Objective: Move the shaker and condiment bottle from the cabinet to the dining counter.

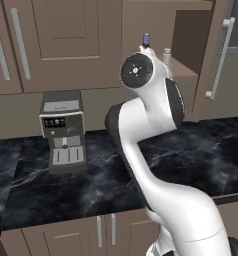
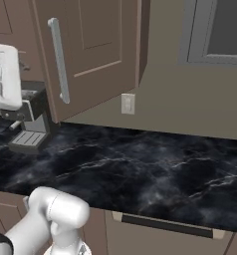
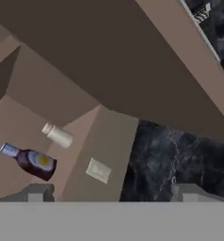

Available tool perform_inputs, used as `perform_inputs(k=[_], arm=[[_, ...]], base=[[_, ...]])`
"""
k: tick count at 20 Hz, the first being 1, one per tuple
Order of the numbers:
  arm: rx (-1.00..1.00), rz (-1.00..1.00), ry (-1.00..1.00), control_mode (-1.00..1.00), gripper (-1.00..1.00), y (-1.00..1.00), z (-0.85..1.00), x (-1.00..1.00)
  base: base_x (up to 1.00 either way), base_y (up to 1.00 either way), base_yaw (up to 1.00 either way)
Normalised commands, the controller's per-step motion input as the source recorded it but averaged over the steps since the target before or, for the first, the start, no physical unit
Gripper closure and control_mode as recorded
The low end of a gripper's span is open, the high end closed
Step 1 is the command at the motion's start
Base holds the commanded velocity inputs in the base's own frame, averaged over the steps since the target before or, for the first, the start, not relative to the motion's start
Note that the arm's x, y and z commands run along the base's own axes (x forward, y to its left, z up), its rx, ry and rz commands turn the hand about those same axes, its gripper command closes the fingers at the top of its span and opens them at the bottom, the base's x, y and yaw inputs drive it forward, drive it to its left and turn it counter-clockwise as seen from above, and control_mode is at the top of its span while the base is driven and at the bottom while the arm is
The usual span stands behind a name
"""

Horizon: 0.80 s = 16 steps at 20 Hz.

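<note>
The cabinet (image 1: 188,37) stands open above the worktop, its door (image 2: 100,45) swung out. On its shelf stand the condiment bottle (image 1: 146,40), dark red-brown with a blue-grey cap, and to its right the small white shaker (image 1: 166,54). In the hand view, which is rolled, the bottle (image 3: 31,161) and the shaker (image 3: 57,135) lie at the lower left, side by side and apart. My gripper (image 3: 111,195) is open with nothing between its fingertips (image 3: 36,193), still some way short of the shelf. My own arm covers it in the left base view. The dining counter is out of view.
A grey coffee machine (image 1: 63,131) stands on the narrow black marble worktop (image 1: 206,150), left of the arm. The open door's long silver handle (image 2: 58,60) juts out toward me. A wall outlet (image 2: 127,103) sits under the cabinet. Base cabinets (image 1: 66,235) run below.
</note>
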Motion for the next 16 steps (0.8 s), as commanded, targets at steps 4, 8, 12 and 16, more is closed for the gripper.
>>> perform_inputs(k=[4, 8, 12, 16], arm=[[0.13, -0.36, -0.13, -1.00, -1.00, -0.02, -0.24, 0.51], [0.07, -0.28, -0.19, -1.00, -1.00, -0.20, -0.34, 0.28], [0.00, -0.34, -0.20, -1.00, -1.00, -0.16, -0.37, 0.41], [0.00, -0.24, -0.14, -1.00, -1.00, -0.20, -0.30, 0.38]], base=[[0.00, 0.00, 0.00], [0.00, 0.00, 0.00], [0.00, 0.00, 0.00], [0.00, 0.00, 0.00]])
